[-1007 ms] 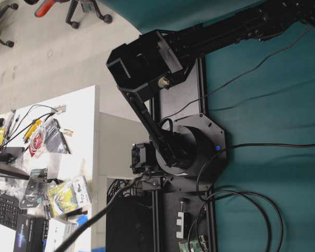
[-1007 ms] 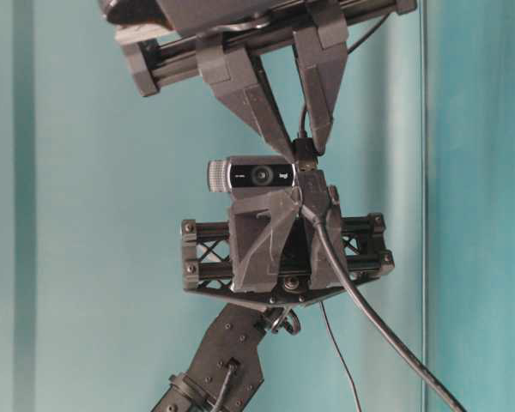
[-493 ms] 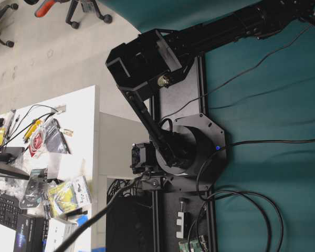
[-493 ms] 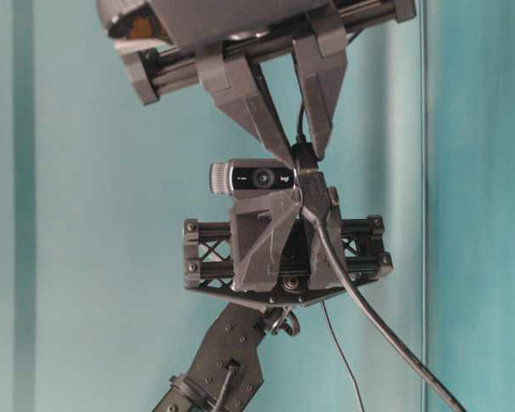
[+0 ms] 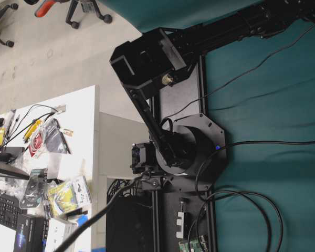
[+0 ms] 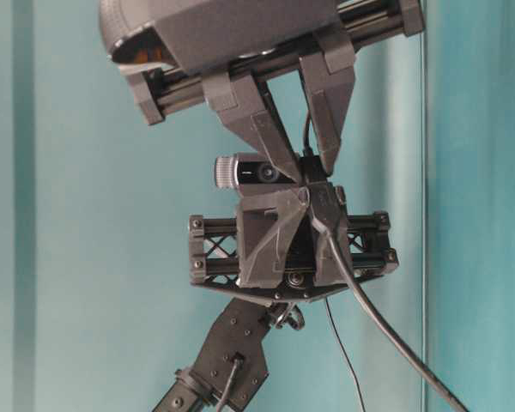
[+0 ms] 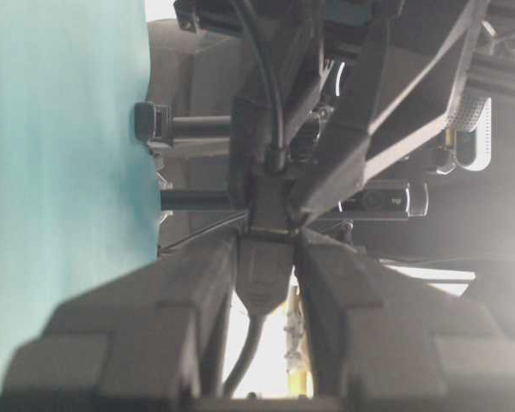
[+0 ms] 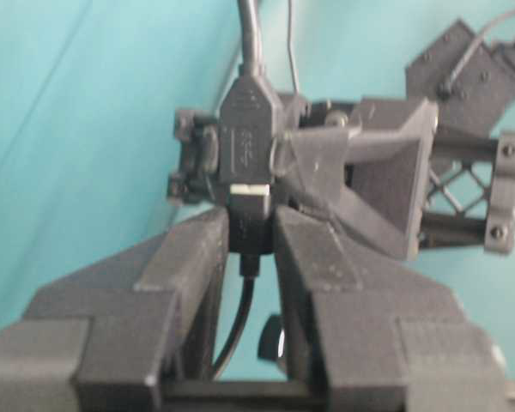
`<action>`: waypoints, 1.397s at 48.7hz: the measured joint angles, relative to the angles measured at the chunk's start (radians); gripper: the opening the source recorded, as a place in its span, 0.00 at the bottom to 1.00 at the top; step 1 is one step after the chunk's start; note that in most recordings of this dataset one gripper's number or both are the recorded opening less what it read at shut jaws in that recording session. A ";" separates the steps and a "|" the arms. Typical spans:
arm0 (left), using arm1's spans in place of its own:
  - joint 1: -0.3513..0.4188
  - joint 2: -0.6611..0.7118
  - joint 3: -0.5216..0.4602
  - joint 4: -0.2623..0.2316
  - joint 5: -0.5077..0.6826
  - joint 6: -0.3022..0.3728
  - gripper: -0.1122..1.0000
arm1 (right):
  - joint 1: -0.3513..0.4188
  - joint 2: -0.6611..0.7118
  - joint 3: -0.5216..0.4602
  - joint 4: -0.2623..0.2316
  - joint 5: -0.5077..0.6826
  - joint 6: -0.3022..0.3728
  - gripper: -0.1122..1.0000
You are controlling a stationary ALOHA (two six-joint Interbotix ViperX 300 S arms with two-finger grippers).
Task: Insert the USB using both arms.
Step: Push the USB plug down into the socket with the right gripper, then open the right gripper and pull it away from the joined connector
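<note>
Left gripper (image 7: 266,257) clamps a black moulded USB socket (image 7: 262,275). Right gripper (image 8: 251,232) clamps a black USB plug (image 8: 247,225) whose silver metal tip (image 8: 247,193) meets that socket's mouth.

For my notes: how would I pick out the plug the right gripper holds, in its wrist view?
In the right wrist view, the right gripper fills the bottom with two grey fingers. Pinched between their tips is the plug, dark, its cable running down between them. The bigger connector just above bears a USB symbol and sends its cable upward.
</note>
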 measured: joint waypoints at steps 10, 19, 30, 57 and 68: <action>0.000 0.002 0.000 0.000 0.008 0.000 0.35 | 0.000 0.000 -0.002 -0.002 -0.009 0.000 0.28; 0.000 0.002 0.000 0.000 0.006 0.000 0.35 | 0.000 0.000 0.000 0.000 -0.011 0.003 0.28; 0.002 0.005 -0.015 0.000 0.003 0.000 0.35 | 0.000 0.000 0.012 0.006 0.011 0.012 0.29; 0.015 0.009 -0.049 0.000 -0.002 -0.011 0.35 | -0.025 -0.002 0.012 0.038 0.044 0.061 0.28; 0.026 0.011 -0.052 0.000 0.000 -0.012 0.35 | -0.051 -0.002 0.011 0.077 0.009 0.137 0.41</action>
